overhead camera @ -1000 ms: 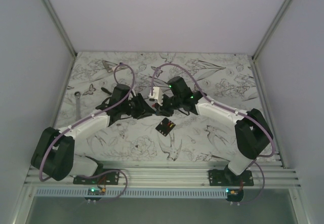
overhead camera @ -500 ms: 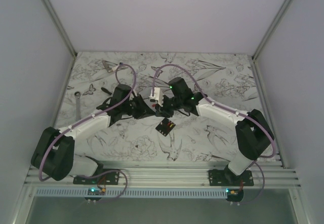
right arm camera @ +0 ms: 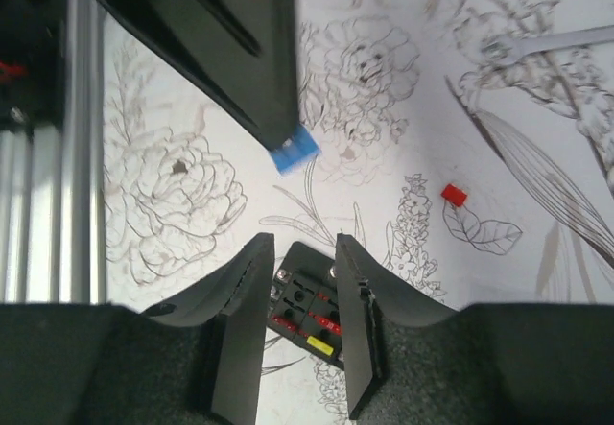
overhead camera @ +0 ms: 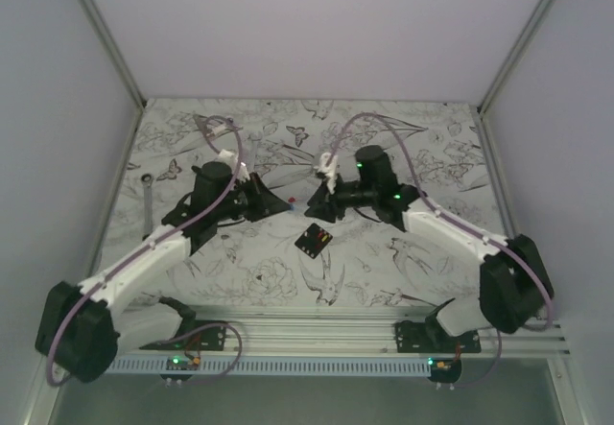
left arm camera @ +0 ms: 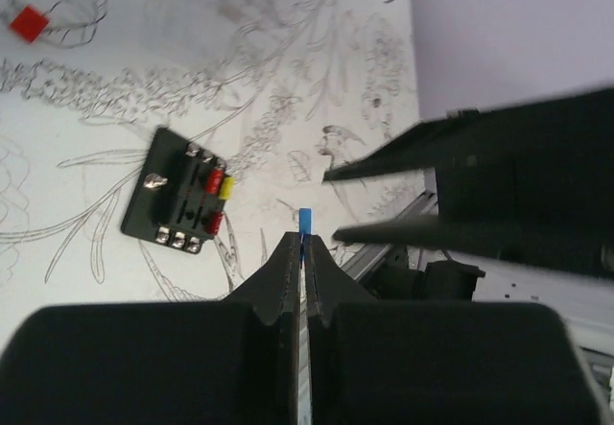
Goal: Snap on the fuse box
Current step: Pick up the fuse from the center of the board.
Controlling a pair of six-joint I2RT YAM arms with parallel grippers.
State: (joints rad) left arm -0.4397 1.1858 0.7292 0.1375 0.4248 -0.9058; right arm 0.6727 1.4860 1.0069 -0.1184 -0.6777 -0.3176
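Clearly, fuse box [right arm camera: 305, 315] lies below right gripper [right arm camera: 304, 247]

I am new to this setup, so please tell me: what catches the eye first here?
The left claw pinches a small blue fuse in the air above the flower-printed table. Lower down, on that table, lies the black fuse box with red and yellow fuses; the right claw hangs open over it.
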